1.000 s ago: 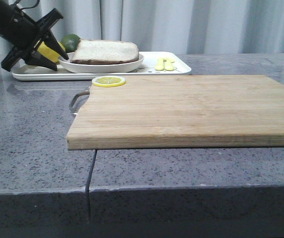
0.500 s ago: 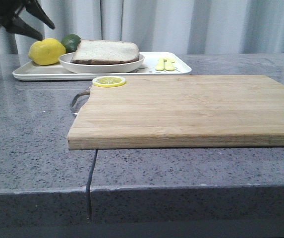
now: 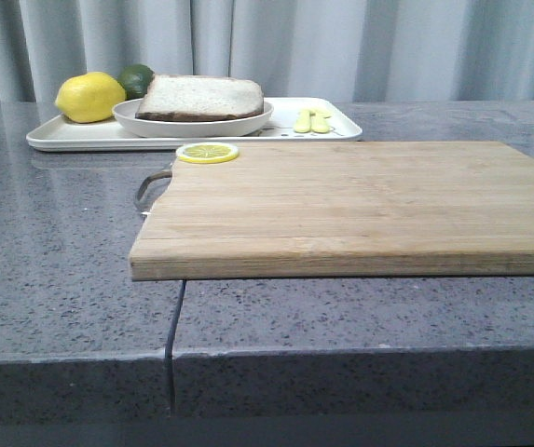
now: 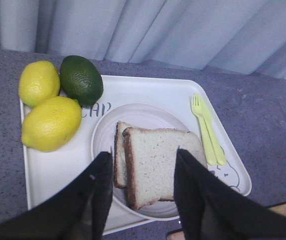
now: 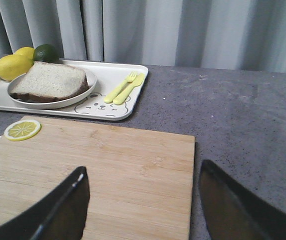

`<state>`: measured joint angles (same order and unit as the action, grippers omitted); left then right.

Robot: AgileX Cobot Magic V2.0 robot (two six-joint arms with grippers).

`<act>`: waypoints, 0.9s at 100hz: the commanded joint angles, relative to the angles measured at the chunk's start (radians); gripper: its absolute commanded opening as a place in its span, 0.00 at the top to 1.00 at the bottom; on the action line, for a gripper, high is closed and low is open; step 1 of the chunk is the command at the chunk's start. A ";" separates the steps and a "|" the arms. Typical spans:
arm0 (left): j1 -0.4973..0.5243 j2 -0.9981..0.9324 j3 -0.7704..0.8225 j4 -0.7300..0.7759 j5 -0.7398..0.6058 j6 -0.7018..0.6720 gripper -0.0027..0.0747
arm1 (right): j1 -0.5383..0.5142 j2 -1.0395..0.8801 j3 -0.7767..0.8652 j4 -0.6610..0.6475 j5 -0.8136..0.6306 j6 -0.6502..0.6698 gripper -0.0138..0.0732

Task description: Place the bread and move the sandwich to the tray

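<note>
Two brown-crusted slices lie stacked and offset as the sandwich (image 3: 201, 96) on a round white plate (image 3: 192, 126), which stands on the white tray (image 3: 336, 131) at the back left. The pale top bread (image 4: 160, 162) overlaps the lower slice (image 4: 119, 155). My left gripper (image 4: 142, 152) hangs open above the plate (image 4: 133, 117) and tray (image 4: 147, 90), a finger on either side of the bread, holding nothing. Over the wooden cutting board (image 5: 133, 170), my right gripper (image 5: 143, 166) is open and empty; this view also shows the sandwich (image 5: 48, 80) and tray (image 5: 114, 72). Neither gripper appears in the front view.
Two lemons (image 4: 50, 122) and a dark green fruit (image 4: 81, 80) sit on the tray's left end, a yellow-green fork and knife (image 4: 207, 127) on its right. A lemon slice (image 3: 207, 153) lies on the board's (image 3: 341, 205) back left corner, by its metal handle (image 3: 147, 191). Curtains hang behind.
The left arm rose from beside the plate, up and to the left, and has left the front view. The lemons it hid now show. The sandwich stayed put.
</note>
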<state>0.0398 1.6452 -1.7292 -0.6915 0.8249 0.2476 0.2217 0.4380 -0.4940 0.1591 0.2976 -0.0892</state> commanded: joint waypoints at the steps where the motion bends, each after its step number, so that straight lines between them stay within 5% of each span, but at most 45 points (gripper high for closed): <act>1: 0.001 -0.143 0.077 -0.020 -0.102 0.038 0.61 | -0.008 0.004 -0.027 -0.004 -0.073 -0.001 0.29; 56: -0.123 -0.845 0.944 -0.022 -0.684 0.174 0.61 | -0.008 0.004 -0.027 -0.004 -0.088 -0.001 0.29; 90: -0.134 -1.128 1.308 -0.021 -0.788 0.178 0.61 | -0.008 0.004 -0.027 -0.059 -0.090 -0.001 0.29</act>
<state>-0.0844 0.5633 -0.4499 -0.6980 0.1139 0.4202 0.2217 0.4380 -0.4940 0.1246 0.2958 -0.0892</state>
